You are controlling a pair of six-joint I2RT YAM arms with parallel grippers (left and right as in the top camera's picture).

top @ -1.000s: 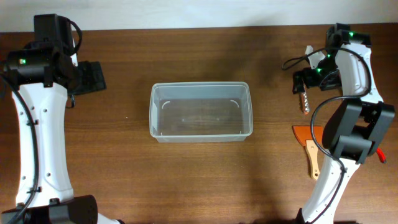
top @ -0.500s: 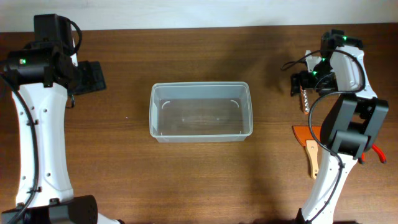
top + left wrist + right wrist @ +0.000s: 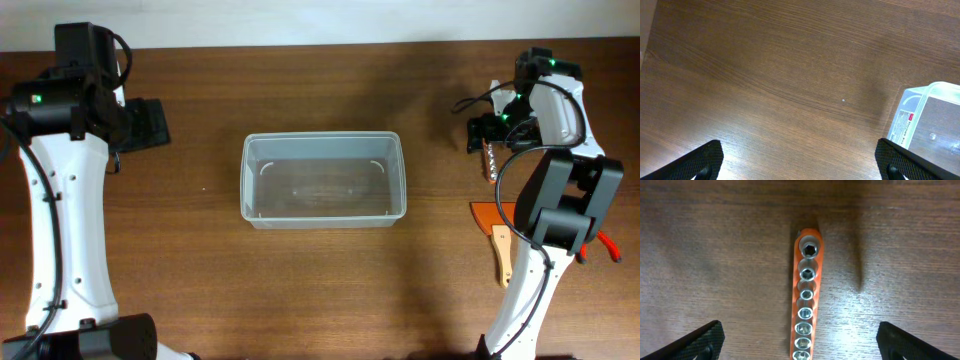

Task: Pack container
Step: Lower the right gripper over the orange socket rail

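One container (image 3: 323,180) sits at the middle of the tabletop (image 3: 320,300), its long sides running 9 to 3 o'clock. It is clear plastic with rounded corners and a rim, and the wood grain shows through its floor. The left wrist view catches one corner of it (image 3: 935,120), with a small white label (image 3: 903,126) on the wall.

There are two arms. The left gripper (image 3: 145,125) hangs at 10 o'clock from the container, well apart from it, and its jaws stand wide, one black tip at each lower corner of its own view (image 3: 800,162). The right gripper (image 3: 480,135) is at 2 o'clock from the container, its jaws wide too (image 3: 800,342), astride one orange socket rail (image 3: 809,235) without touching it. At least six sockets show before the rail runs off the bottom edge.

At 4 o'clock from the container lies one scraper (image 3: 497,245) with an orange blade and a wooden handle. Just beside it a red-handled thing (image 3: 608,246) is mostly hidden by the right arm, and I cannot tell what it is.

The tabletop is dark brown wood with a fine grain, and a pale strip (image 3: 320,20) borders it at 12 o'clock. Bare wood rings the container on all sides, broadest toward 6 o'clock. The tools crowd the 3 o'clock edge.
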